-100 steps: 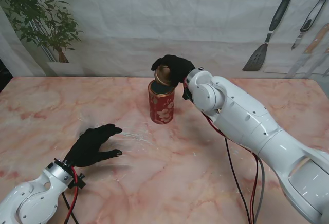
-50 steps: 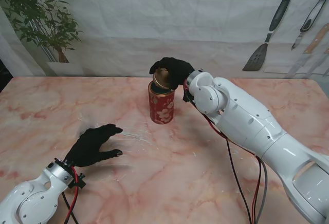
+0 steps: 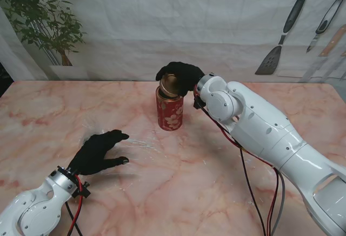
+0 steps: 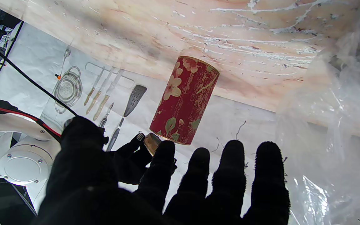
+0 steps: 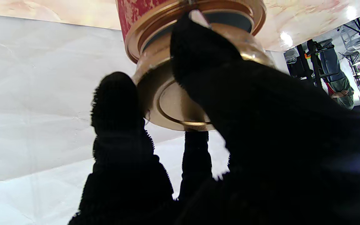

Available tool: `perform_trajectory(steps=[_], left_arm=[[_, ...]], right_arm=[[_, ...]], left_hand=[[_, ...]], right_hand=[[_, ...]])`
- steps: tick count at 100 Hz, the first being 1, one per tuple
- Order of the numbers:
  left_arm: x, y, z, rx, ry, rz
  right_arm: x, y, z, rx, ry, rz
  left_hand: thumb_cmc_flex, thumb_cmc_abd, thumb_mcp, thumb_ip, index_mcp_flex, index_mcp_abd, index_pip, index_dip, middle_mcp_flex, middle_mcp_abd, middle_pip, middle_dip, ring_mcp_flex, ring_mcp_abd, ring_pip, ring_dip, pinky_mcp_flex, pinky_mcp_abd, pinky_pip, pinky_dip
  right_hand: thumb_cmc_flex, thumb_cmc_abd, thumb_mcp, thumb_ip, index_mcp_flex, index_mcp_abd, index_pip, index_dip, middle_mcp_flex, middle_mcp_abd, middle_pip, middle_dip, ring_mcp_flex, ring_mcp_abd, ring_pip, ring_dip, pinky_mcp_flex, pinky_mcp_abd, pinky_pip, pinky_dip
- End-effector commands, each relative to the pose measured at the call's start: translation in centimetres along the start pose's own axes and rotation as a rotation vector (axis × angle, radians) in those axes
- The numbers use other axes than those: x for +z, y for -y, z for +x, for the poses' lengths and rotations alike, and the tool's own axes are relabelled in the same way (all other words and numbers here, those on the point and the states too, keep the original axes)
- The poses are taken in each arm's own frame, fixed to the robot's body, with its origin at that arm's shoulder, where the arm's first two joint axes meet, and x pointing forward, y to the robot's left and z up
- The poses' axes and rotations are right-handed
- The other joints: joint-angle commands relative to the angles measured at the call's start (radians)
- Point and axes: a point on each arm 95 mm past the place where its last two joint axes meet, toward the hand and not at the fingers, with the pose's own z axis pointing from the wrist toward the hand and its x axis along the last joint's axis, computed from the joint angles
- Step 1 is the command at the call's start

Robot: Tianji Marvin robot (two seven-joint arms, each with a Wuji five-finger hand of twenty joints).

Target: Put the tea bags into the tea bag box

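Observation:
The tea bag box is a red round tin (image 3: 170, 114) with a flower pattern, standing upright mid-table. My right hand (image 3: 184, 76) is shut on its gold lid (image 3: 169, 84) and holds it tilted right at the tin's open mouth. In the right wrist view the lid (image 5: 180, 103) sits against the tin's gold rim (image 5: 192, 18), pinched between my fingers (image 5: 117, 103). My left hand (image 3: 100, 152) is held open above the table, nearer to me and to the left of the tin, fingers spread. From the left wrist the tin (image 4: 184, 100) stands beyond the fingertips (image 4: 233, 156). No tea bag shows.
Crinkled clear plastic (image 4: 333, 125) lies on the marble table (image 3: 216, 182) beside my left hand. A potted plant (image 3: 48, 25) is printed on the backdrop at the far left. Kitchen tools are printed on the backdrop (image 3: 281, 52) at the far right.
My right hand has shifted a little to the left with the lid, bringing it over the tin's mouth. The left hand has not moved.

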Motion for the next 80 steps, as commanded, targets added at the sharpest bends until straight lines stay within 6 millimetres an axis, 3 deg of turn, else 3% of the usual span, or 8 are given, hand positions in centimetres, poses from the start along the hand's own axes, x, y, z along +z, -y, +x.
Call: perform_trajectory(steps=[1, 62, 80], left_arm=[[0.1, 0.1, 0.2, 0.001, -0.007, -0.007], [0.1, 0.0, 0.1, -0.003, -0.007, -0.006], [0.0, 0.1, 0.1, -0.003, -0.006, -0.006]], right_arm=[[0.0, 0.0, 0.2, -0.004, -0.008, 0.015], [1.0, 1.4, 0.0, 0.018, -0.006, 0.056], [1.2, 1.5, -0.1, 0.029, -0.004, 0.067]], left_hand=[[0.014, 0.030, 0.006, 0.023, 0.031, -0.024, 0.007, 0.004, 0.008, -0.029, -0.002, -0.004, 0.016, -0.027, -0.015, 0.009, 0.003, -0.024, 0.023, 0.012], [0.014, 0.030, 0.007, 0.023, 0.030, -0.027, 0.007, 0.004, 0.012, -0.026, -0.001, -0.004, 0.018, -0.029, -0.014, 0.009, 0.004, -0.026, 0.024, 0.012], [0.014, 0.030, 0.007, 0.023, 0.031, -0.027, 0.007, 0.004, 0.013, -0.027, -0.002, -0.004, 0.018, -0.028, -0.014, 0.009, 0.005, -0.025, 0.024, 0.012]], right_hand=[[0.181, 0.291, 0.188, 0.153, 0.079, 0.099, 0.124, 0.027, 0.225, 0.017, 0.289, 0.104, 0.206, -0.357, 0.141, 0.052, -0.087, -0.045, 0.035, 0.012], [0.174, 0.303, 0.183, 0.158, 0.078, 0.098, 0.125, 0.028, 0.221, 0.018, 0.287, 0.106, 0.203, -0.356, 0.140, 0.052, -0.085, -0.044, 0.032, 0.015], [0.148, 0.327, 0.172, 0.182, 0.065, 0.093, 0.118, 0.025, 0.197, 0.029, 0.270, 0.099, 0.183, -0.339, 0.129, 0.051, -0.096, -0.033, 0.016, 0.008]])
